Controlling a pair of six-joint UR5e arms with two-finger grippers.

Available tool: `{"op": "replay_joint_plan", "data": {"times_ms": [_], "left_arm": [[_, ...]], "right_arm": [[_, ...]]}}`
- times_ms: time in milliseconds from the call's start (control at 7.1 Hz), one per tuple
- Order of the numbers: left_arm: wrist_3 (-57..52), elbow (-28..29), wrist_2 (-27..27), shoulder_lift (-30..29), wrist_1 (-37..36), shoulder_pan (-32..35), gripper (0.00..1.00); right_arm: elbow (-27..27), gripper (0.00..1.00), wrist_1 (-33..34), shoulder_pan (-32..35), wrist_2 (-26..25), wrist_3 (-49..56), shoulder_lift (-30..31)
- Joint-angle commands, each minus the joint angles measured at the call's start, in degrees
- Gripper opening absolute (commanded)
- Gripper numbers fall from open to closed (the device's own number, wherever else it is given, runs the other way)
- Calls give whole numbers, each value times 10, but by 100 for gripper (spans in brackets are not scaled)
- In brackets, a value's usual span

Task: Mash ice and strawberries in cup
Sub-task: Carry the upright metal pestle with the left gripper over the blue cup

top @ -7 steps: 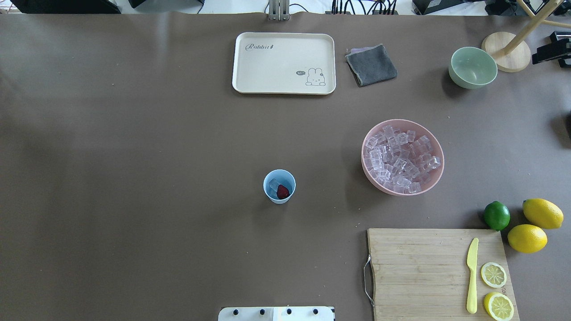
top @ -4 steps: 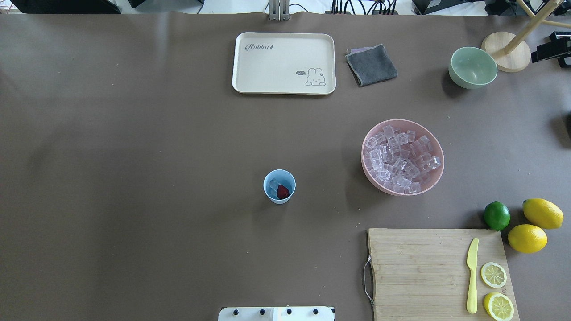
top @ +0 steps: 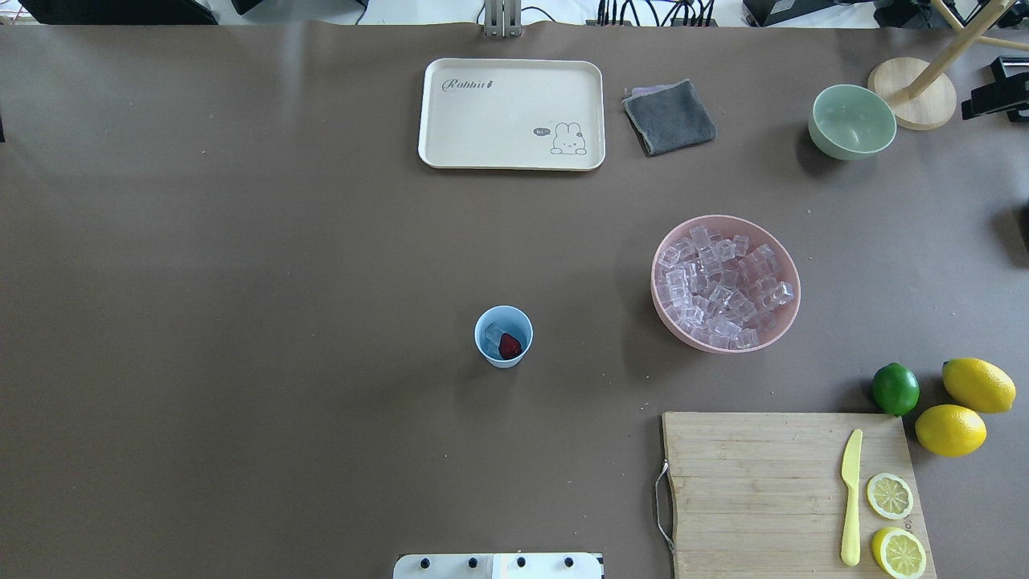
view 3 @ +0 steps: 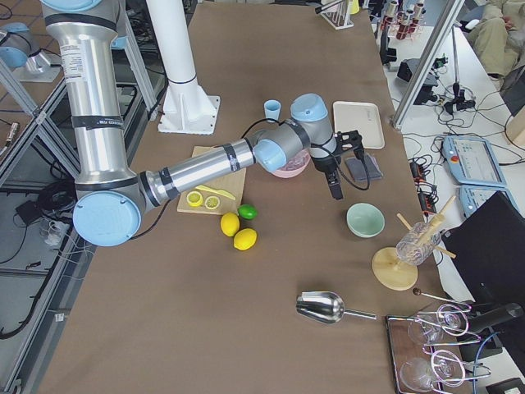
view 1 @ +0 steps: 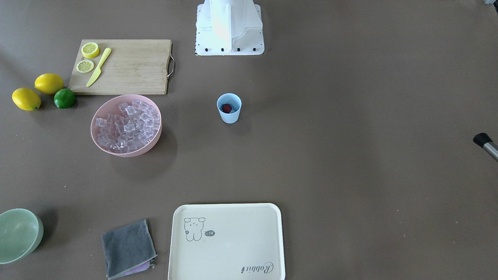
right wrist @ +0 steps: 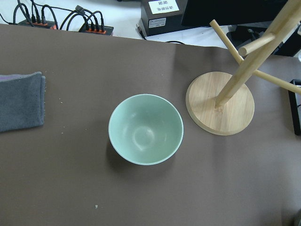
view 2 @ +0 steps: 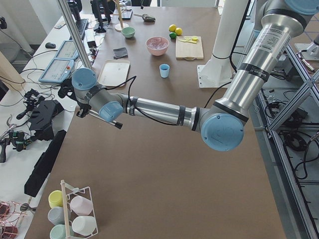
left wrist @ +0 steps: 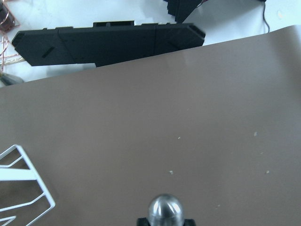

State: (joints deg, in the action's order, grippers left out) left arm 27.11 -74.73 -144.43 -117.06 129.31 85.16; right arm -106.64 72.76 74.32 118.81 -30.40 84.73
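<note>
The brown table (top: 241, 322) has the cup (top: 504, 362) upright near its middle; I see the strawberry (top: 510, 346) at the five o'clock side inside it, ice (top: 493, 330) at ten. More cubes fill the pink bowl (top: 680, 333) at the cup's three o'clock. The left gripper (view 2: 85, 112) and right gripper (view 3: 336, 194) hang well apart from it; the left claw is open a little, the right one fully.

- cup (top: 503, 336), light blue: 1
- strawberry (top: 510, 346): 1
- ice cubes (top: 723, 289): a heap, too many to count
- pink bowl (top: 671, 326): 1
- green bowl (top: 852, 121): 1
- whole lemons (top: 978, 384): 2
- lemon halves (top: 889, 495): 2
- lime (top: 895, 388): 1
- cutting board (top: 756, 482): 1
- yellow knife (top: 850, 498): 1
- tray (top: 506, 112): 1
- grey cloth (top: 669, 117): 1
</note>
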Motion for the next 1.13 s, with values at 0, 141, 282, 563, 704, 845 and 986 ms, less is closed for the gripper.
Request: {"op": "replay_joint_plan", "data": {"times_ms": [0, 141, 282, 563, 704, 845, 986], "left_arm": [[123, -9, -11, -39, 121, -38, 0], [165, -22, -1, -57, 167, -54, 0], [167, -40, 40, -58, 220, -85, 0], [195, -102, 199, -51, 310, -199, 0], [209, -133, 278, -49, 344, -257, 0], [214, -181, 336, -27, 359, -310, 0], [217, -214, 358, -27, 360, -353, 0]], "right_arm": [[0, 100, 0, 6, -1, -3, 20], [2, 100, 0, 7, -3, -4, 24], [9, 100, -1, 7, -5, -5, 23], [17, 100, -2, 7, -6, -5, 20], [17, 100, -1, 7, -6, -5, 21], [22, 100, -1, 7, -6, -5, 23], [26, 100, -2, 7, -6, -5, 29]]}}
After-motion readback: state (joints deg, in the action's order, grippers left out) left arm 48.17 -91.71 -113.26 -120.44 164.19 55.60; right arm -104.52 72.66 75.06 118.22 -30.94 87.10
